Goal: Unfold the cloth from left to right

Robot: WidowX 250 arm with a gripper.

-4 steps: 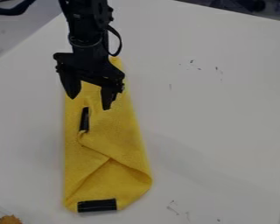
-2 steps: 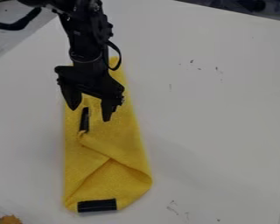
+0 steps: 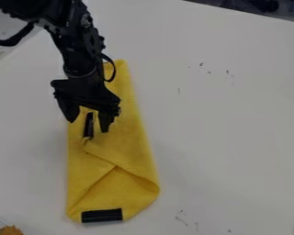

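folded yellow cloth point(image 3: 128, 149) found on the table point(image 3: 223, 114), lying beneath the tool point(image 3: 88, 126) and extending from it toward the camera. tool observed with fingers spread wide, a dark strip point(image 3: 88, 123) on the cloth visible between the tips; black arm point(image 3: 73, 46) bent above, tool pointing downward.

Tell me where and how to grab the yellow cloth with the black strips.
I'd pinch the yellow cloth at its upper, narrow black strip, coming down from above, one jaw along each long side: the strip is slim, lengthwise and near the diagonal fold's upper end.
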